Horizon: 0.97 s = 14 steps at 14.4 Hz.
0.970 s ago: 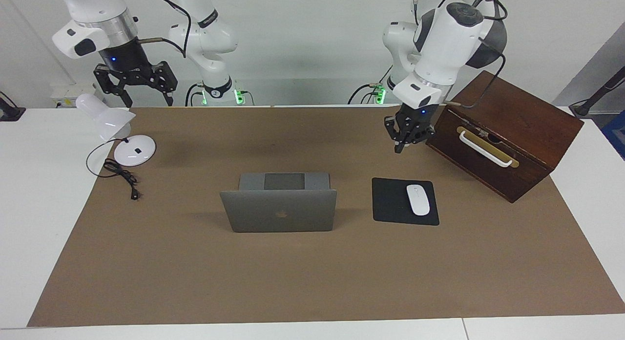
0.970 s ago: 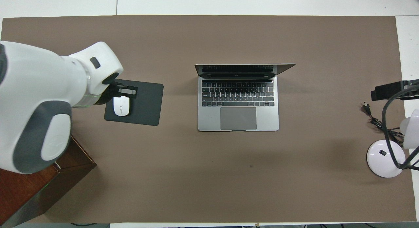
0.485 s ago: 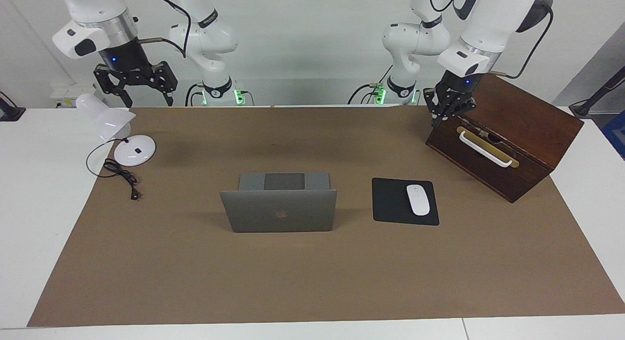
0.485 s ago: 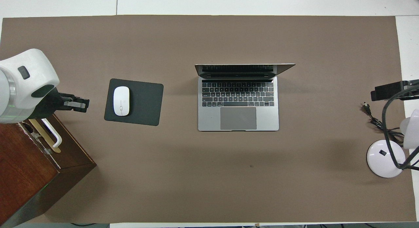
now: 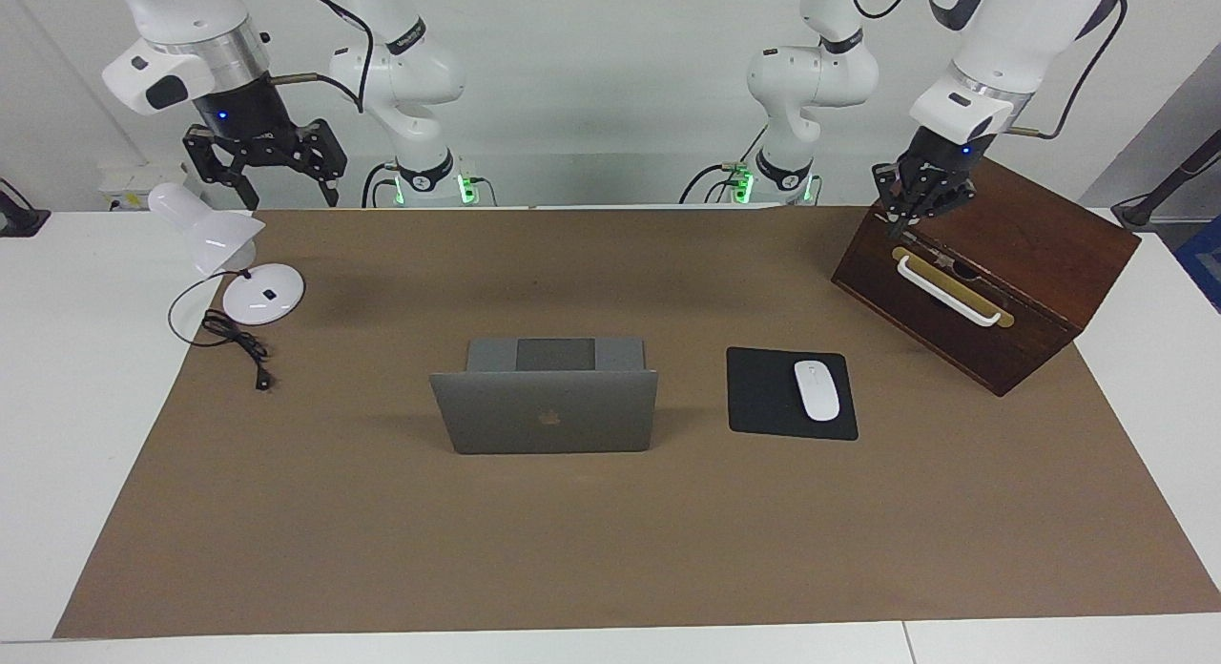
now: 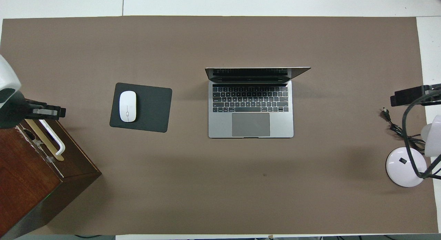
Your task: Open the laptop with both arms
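Note:
The silver-grey laptop (image 5: 546, 411) stands open in the middle of the brown mat, its lid with the apple logo about upright. In the overhead view its keyboard deck and trackpad (image 6: 250, 109) face the robots. My left gripper (image 5: 901, 225) hangs in the air over the top edge of the wooden box, well away from the laptop; it also shows in the overhead view (image 6: 55, 111). My right gripper (image 5: 286, 198) is open and empty, raised over the mat's edge near the lamp; it shows in the overhead view (image 6: 408, 96). Neither gripper touches the laptop.
A dark wooden box (image 5: 983, 263) with a white handle sits at the left arm's end. A black mouse pad (image 5: 763, 392) with a white mouse (image 5: 817, 389) lies beside the laptop. A white desk lamp (image 5: 262, 292) and its black cable (image 5: 238, 344) sit at the right arm's end.
My left arm has risen and swung away from the mouse pad area to over the wooden box. The right arm and the laptop have not moved.

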{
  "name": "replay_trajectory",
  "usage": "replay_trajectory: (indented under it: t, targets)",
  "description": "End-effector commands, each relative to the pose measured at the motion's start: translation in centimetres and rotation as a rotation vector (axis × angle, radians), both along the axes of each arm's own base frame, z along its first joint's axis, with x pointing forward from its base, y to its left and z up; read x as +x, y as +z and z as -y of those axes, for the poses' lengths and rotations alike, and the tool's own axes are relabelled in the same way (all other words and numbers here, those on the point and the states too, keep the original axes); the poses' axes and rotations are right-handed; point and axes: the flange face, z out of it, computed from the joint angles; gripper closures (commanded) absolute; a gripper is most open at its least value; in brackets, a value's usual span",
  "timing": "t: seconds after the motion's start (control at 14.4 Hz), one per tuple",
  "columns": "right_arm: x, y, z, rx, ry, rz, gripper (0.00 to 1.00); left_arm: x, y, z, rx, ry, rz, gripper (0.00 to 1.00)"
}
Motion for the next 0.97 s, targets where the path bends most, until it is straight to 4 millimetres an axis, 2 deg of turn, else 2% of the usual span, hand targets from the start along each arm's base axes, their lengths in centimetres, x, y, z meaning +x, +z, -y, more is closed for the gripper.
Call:
replay_trajectory:
  t: [0.0, 0.07, 0.48, 0.9]
  targets:
    - [-0.7, 0.0, 0.0, 0.013, 0.016, 0.009, 0.0, -0.6, 0.5, -2.3, 0.016, 0.027, -0.002, 0.03]
    - [-0.7, 0.0, 0.1, 0.013, 0.015, 0.009, 0.0, -0.5, 0.6, -2.5, 0.014, 0.032, 0.004, 0.0]
    - [-0.7, 0.0, 0.1, 0.013, 0.015, 0.007, 0.0, -0.3, 1.2, -3.7, 0.013, 0.063, 0.028, 0.0]
    - [-0.8, 0.0, 0.2, 0.013, 0.011, 0.009, 0.0, 1.0, 3.0, -5.6, 0.012, 0.108, 0.057, 0.0]
